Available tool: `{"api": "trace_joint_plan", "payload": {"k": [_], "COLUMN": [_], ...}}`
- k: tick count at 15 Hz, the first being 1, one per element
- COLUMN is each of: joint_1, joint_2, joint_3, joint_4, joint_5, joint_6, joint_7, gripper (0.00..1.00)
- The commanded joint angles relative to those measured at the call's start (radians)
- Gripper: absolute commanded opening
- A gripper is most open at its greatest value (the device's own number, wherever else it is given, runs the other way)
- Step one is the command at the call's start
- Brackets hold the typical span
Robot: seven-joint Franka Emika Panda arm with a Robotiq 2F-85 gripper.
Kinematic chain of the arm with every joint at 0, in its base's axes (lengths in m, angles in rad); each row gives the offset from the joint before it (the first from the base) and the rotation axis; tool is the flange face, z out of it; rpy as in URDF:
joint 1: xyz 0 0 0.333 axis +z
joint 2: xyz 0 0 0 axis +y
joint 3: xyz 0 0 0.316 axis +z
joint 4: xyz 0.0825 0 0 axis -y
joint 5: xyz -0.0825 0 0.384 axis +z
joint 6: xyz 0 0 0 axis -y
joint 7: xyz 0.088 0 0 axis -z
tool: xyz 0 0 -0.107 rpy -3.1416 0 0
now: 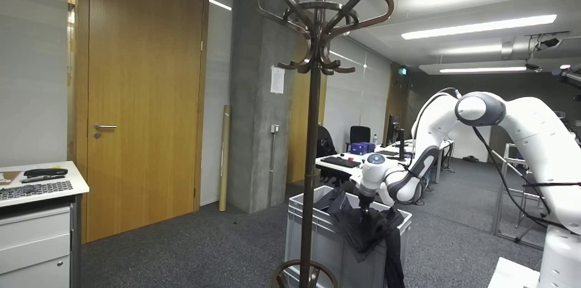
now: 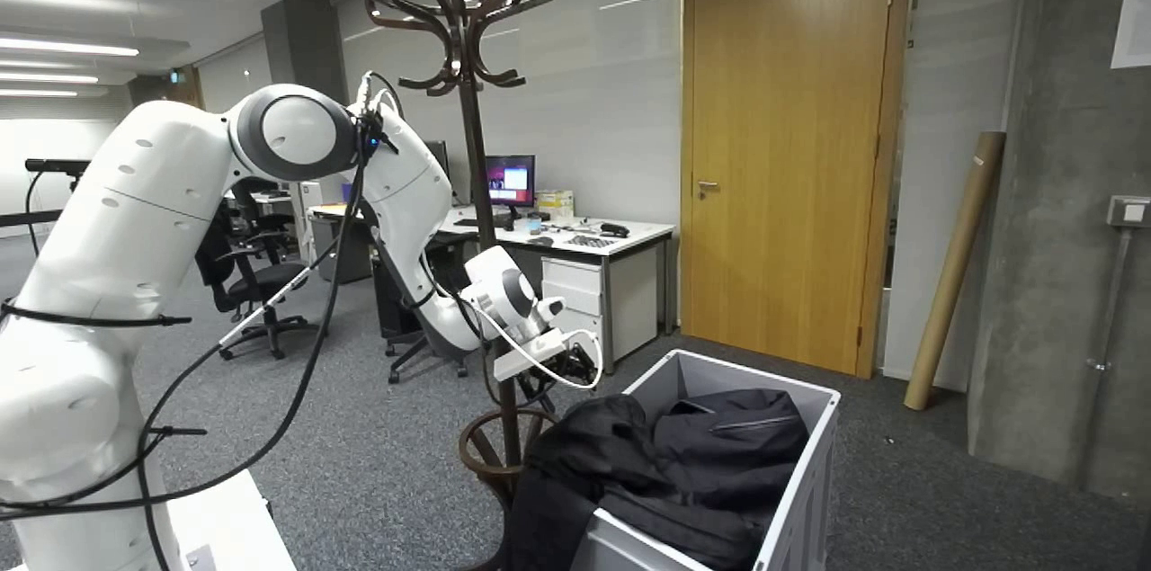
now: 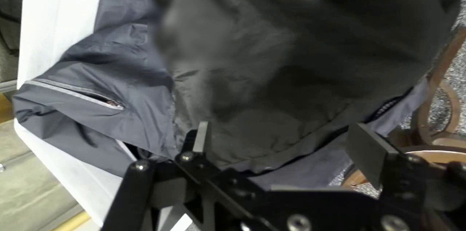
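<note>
Just over the grey crate point(image 2: 812, 508), the fingers point(image 3: 367, 154) stand wide apart close to a black garment point(image 2: 593, 436); whether they touch it cannot be told. The garment lies bunched in the crate and hangs down over its side. Beside it, bluish cloth point(image 3: 105, 74) with a pale-edged zip point(image 3: 74, 95) lies inside. In an exterior view a brown coat stand point(image 2: 474, 148) rises just left of the crate.
</note>
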State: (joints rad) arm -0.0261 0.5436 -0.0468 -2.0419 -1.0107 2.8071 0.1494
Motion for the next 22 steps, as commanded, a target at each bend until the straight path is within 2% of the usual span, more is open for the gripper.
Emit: {"api": "trace_joint_plan", "payload": {"k": [1,5,9,14,18,22], "joint_1": [0.047,0.162,0.241,0.227,0.17,0.099], "joint_2": [-0.064,-0.042,0.01,0.057,0.084,0.139], "joint_3": [0.017,0.036,0.069,0.077,0.072,0.086], "joint_4": [-0.072,-0.069,-0.055,-0.039,-0.013,0.022], "joint_5": [0.001,-0.013,-0.076,-0.217,-0.395,-0.436], "joint_6": [-0.093,-0.248,-0.329,-0.306,-0.226,-0.138], "joint_7": [0.018,0.002,-0.055,-0.207,-0.312,-0.487], "gripper": [1.0,1.0,1.0,1.0,1.0,1.0]}}
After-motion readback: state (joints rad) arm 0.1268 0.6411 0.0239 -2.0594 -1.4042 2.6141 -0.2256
